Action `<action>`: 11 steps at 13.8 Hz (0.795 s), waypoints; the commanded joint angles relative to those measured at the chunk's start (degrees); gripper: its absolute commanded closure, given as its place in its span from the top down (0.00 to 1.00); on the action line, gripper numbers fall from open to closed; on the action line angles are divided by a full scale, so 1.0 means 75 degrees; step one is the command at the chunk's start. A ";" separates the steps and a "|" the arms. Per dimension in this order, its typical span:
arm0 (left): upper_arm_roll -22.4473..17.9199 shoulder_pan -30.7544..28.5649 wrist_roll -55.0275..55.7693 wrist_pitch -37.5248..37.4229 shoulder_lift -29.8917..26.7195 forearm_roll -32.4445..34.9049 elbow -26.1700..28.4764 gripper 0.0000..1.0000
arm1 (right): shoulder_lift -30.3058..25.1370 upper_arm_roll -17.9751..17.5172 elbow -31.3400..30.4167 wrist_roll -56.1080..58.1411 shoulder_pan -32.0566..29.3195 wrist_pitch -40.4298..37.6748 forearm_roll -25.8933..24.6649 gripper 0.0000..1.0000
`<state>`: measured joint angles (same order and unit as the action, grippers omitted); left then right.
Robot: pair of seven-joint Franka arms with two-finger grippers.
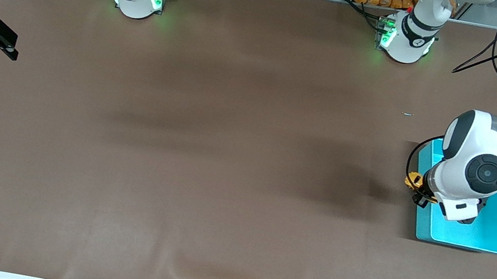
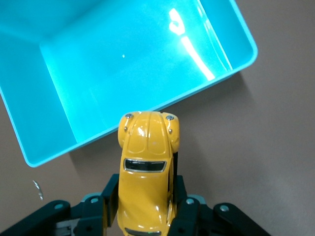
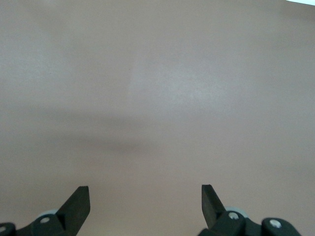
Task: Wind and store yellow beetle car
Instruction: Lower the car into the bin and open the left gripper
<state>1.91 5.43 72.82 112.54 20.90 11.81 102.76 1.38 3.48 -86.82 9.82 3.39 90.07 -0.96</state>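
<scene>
A: Where is the small yellow beetle-shaped toy car [image 2: 147, 167]?

B: Clamped between the left gripper [image 2: 147, 209] fingers, nose toward the shiny teal plastic bin [image 2: 29, 142], hanging over its rim.

A: And the right gripper [image 3: 145, 206]?

B: Waiting over bare brown tabletop [image 1: 225, 156], fingers apart.

bin [image 1: 496, 239] at the left arm's end of the table [image 1: 225, 156], toy car [image 2: 147, 167] up over the bin's edge, right gripper [image 3: 145, 206] over bare table at the right arm's end

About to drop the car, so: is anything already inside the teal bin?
In the left wrist view the teal bin shows only bare floor with glare. The yellow beetle car, held in the left gripper, hides a little of the rim, and one bin end is out of frame.
</scene>
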 commanded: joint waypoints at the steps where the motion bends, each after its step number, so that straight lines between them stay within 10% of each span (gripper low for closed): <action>1: 0.0015 -0.0079 -0.0718 -0.0076 -0.0430 0.0183 0.0314 0.00 | -0.0056 0.0052 -0.0072 -0.0103 0.0169 0.0061 -0.0107 1.00; 11: 0.0050 -0.0922 -0.3868 0.0099 -0.0794 0.0077 0.0327 0.00 | 0.0050 0.0052 -0.0084 -0.0114 0.0251 0.0143 -0.0165 1.00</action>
<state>1.84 0.84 49.52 112.58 16.90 11.82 103.88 1.96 3.46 -86.91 9.77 4.47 90.54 -1.13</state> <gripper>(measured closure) 0.533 0.000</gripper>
